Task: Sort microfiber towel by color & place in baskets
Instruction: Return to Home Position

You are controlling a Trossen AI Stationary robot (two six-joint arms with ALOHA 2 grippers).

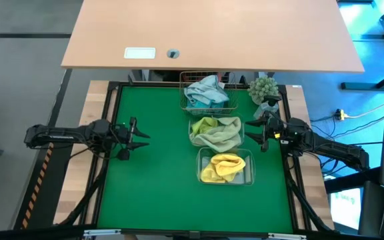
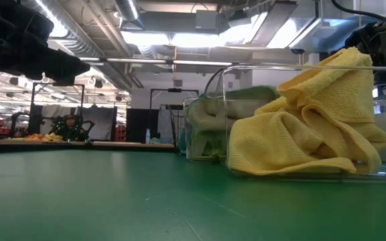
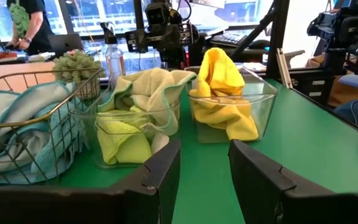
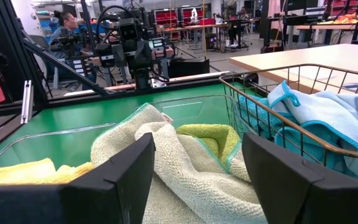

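Three baskets just beside right gripper

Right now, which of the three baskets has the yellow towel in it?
The clear tub at the row's end farthest from the wire basket holds the yellow towel; the middle tub has green towels, the wire basket blue towels.

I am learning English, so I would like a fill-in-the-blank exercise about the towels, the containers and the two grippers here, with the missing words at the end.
The wire basket holds the ___ towels.
The middle tub holds the ___ towels.
The end tub, farthest from the wire basket, holds a ___ towel.
The left gripper and the right gripper are both empty and ___.
Missing words: blue; green; yellow; open.
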